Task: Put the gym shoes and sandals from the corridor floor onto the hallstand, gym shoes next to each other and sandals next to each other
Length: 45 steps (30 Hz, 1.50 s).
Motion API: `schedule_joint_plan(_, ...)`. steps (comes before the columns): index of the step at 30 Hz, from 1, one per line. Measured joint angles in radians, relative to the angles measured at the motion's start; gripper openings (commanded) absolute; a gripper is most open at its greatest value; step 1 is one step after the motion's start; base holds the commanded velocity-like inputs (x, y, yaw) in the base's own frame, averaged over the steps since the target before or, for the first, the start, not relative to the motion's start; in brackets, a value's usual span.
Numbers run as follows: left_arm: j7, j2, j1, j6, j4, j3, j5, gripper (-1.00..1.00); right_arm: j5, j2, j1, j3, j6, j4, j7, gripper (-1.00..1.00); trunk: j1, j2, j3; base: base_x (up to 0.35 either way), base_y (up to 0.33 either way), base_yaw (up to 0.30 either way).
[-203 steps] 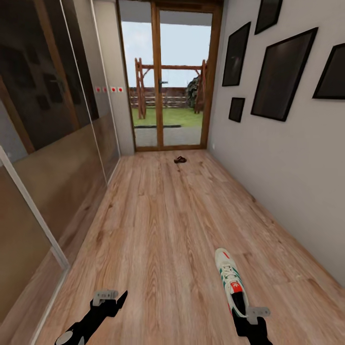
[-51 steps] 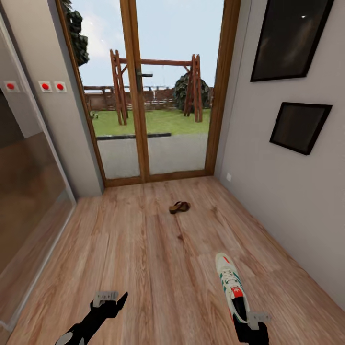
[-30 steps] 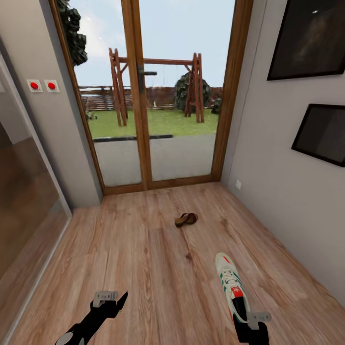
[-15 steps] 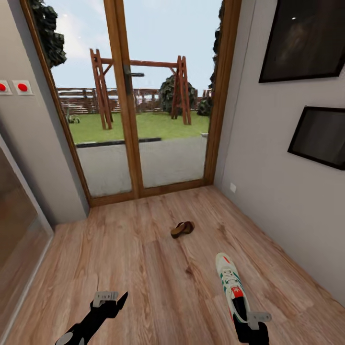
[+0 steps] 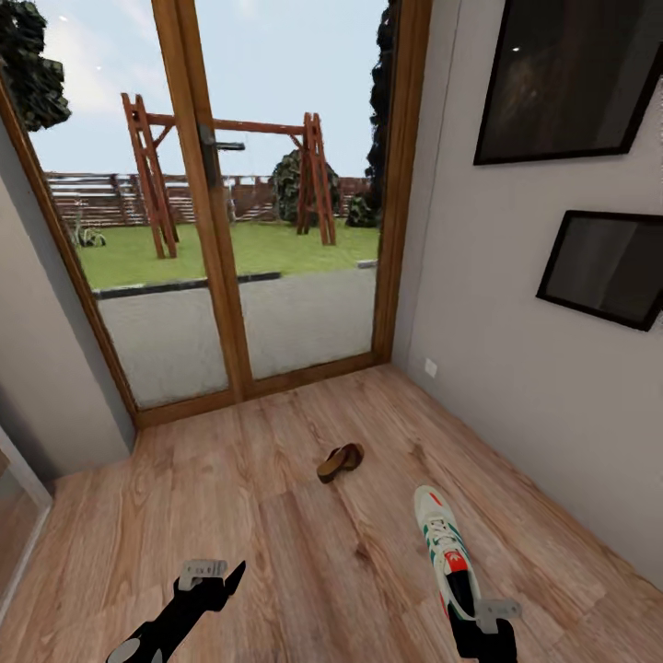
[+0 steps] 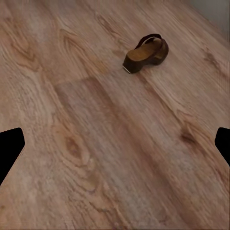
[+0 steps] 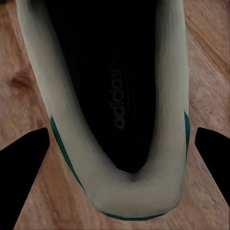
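Note:
A white gym shoe (image 5: 444, 548) with green stripes and a red tongue patch hangs over the corridor floor (image 5: 276, 543), toe pointing away from me. My right gripper (image 5: 485, 615) is shut on its heel. In the right wrist view the shoe's dark opening (image 7: 115, 86) sits between the two fingers. A brown sandal (image 5: 339, 460) lies tipped on the planks ahead, between the two arms; I cannot tell whether a second one is pressed against it. My left gripper (image 5: 210, 573) is open and empty, short of the sandal (image 6: 146, 51). The hallstand is out of view.
A wood-framed glass door (image 5: 221, 276) closes the corridor's far end, just beyond the sandal. A grey wall (image 5: 516, 368) with dark framed pictures (image 5: 603, 267) runs along the right. Another grey wall (image 5: 46, 405) stands at the left.
The whole view has moved toward the door and turned, so the sandal shows nearer. Both grippers and the held gym shoe keep their places in the picture.

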Motion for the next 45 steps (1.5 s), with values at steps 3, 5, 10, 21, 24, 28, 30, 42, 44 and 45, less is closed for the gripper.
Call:
schedule_joint_plan(3,0.000,0.000,0.000,0.000,0.000,0.000,0.000,1.00,0.000,0.000,0.000,0.000,0.000,0.000,0.000,-1.00,0.000,0.000,0.003,0.281,0.202,-0.181)
schedule_joint_plan(5,0.000,0.000,0.000,0.000,0.000,0.000,0.000,1.00,0.000,0.000,0.000,0.000,0.000,0.000,0.000,-1.00,0.000,0.000,0.003,0.286,0.185,-0.086)
schedule_joint_plan(10,0.000,0.000,0.000,0.000,0.000,0.000,-0.001,1.00,0.000,0.000,0.000,0.000,0.000,0.000,0.000,-1.00,0.000,0.000,0.004,0.299,0.162,-0.029)
schedule_joint_plan(21,0.000,0.000,0.000,0.000,0.000,0.000,0.000,1.00,0.000,0.000,0.000,0.000,0.000,0.000,0.000,-1.00,0.000,0.000,0.005,0.290,0.140,-0.038)
schedule_joint_plan(24,0.000,0.000,0.000,0.000,0.000,0.001,0.000,1.00,0.000,0.000,0.000,0.000,0.000,0.000,0.000,-1.00,0.000,0.000,0.008,0.167,0.127,-0.198)
schedule_joint_plan(28,0.000,0.000,0.000,0.000,0.000,0.001,0.000,1.00,0.000,0.000,0.000,0.000,0.000,0.000,0.000,-1.00,0.000,0.000,0.012,0.120,0.128,-0.218)
schedule_joint_plan(30,0.000,0.000,0.000,0.000,0.000,0.001,0.000,1.00,0.000,0.000,0.000,0.000,0.000,0.000,0.000,-1.00,0.000,0.000,0.013,0.064,0.131,-0.223)
schedule_joint_plan(42,0.000,0.000,0.000,0.000,0.000,0.002,0.000,1.00,0.000,0.000,0.000,0.000,0.000,0.000,0.000,-1.00,0.001,0.000,0.025,0.011,0.157,-0.225)
schedule_joint_plan(44,0.000,0.000,0.000,0.000,0.000,0.002,0.000,1.00,0.000,0.000,0.000,0.000,0.000,0.000,0.000,-1.00,0.001,0.000,0.027,0.001,0.123,-0.226)
schedule_joint_plan(45,0.000,0.000,0.000,0.000,0.000,0.002,0.000,1.00,0.000,0.000,0.000,0.000,0.000,0.000,0.000,-1.00,0.001,0.000,0.028,0.000,0.072,-0.225)
